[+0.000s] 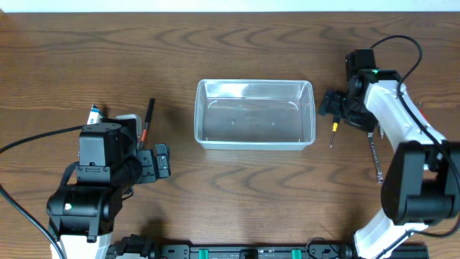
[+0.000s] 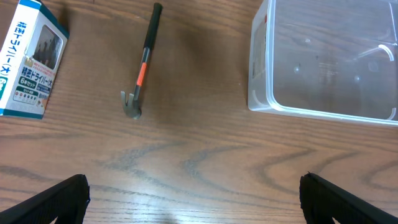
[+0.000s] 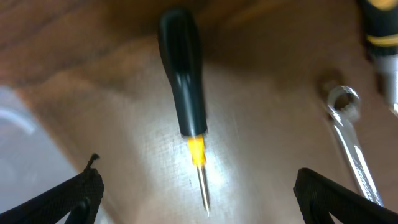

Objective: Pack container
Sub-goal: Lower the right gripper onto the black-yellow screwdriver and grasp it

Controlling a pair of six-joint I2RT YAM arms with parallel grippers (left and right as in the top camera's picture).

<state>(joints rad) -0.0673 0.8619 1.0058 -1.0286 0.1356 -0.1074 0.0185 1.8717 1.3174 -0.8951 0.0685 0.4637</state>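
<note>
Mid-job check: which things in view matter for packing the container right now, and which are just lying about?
In the job:
- container, empty
- screwdriver, below the open right claw

Lying about, untouched (possibly for packing later):
- hammer
- blue-and-white box
- wrench

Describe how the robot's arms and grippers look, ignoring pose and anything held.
The left arm is mostly black and blocky, white near its base. The right arm has white shells between black joints, plus a small green light. Black cables trail from both. The left gripper and right gripper have black fingers.
</note>
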